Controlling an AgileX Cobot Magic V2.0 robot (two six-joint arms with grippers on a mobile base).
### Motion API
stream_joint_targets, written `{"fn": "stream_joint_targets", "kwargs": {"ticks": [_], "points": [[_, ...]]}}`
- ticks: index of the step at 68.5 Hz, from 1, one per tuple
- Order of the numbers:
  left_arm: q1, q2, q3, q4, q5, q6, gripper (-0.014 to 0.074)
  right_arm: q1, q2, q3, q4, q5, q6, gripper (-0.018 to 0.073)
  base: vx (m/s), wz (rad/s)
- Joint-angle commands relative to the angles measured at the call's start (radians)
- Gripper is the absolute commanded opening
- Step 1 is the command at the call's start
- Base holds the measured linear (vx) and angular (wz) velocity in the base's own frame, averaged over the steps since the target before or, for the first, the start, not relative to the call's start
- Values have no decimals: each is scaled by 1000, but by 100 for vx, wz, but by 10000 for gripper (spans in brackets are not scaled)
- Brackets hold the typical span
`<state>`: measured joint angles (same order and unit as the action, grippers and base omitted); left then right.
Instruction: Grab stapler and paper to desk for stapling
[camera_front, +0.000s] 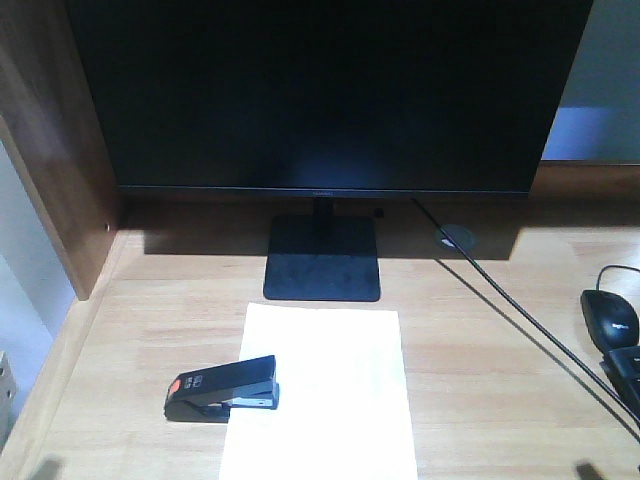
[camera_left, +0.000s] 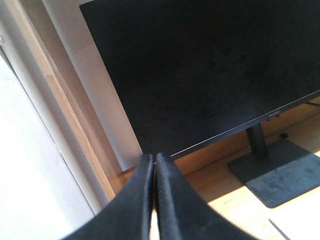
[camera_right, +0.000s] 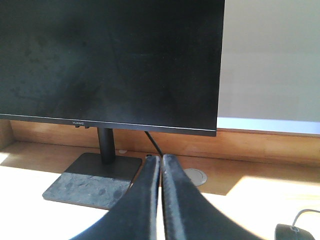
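Observation:
The white paper (camera_front: 325, 395) lies flat on the light wooden desk (camera_front: 130, 330), just in front of the monitor's base. The black stapler (camera_front: 222, 388) lies at the sheet's left edge, its orange patch pointing left and its right end over the paper. My left gripper (camera_left: 154, 156) is shut with nothing between its fingers and faces the desk's left back corner. My right gripper (camera_right: 161, 157) is also shut and empty, facing the monitor's stand from the right of it. Neither gripper touches the stapler or the paper.
A large dark monitor (camera_front: 320, 90) on a square black base (camera_front: 322, 258) fills the back. Its cable (camera_front: 520, 320) runs diagonally to the right front. A black mouse (camera_front: 610, 315) lies at the right edge. A wooden side panel (camera_front: 50, 150) walls the left.

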<state>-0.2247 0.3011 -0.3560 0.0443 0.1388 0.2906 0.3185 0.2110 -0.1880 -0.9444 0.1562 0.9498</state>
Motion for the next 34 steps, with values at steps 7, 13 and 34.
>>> {"fn": "stream_joint_targets", "kwargs": {"ticks": [7, 13, 34], "points": [[-3, 10, -24, -11, -71, -12, -6, 1, 8, -25, -22, -38, -10, -10, 0, 0], [-3, 10, -24, -11, -71, -12, -6, 1, 8, -25, -22, -38, -10, -10, 0, 0], [-3, 10, -24, -11, -71, -12, -6, 1, 8, -25, -22, -38, -10, -10, 0, 0]]}}
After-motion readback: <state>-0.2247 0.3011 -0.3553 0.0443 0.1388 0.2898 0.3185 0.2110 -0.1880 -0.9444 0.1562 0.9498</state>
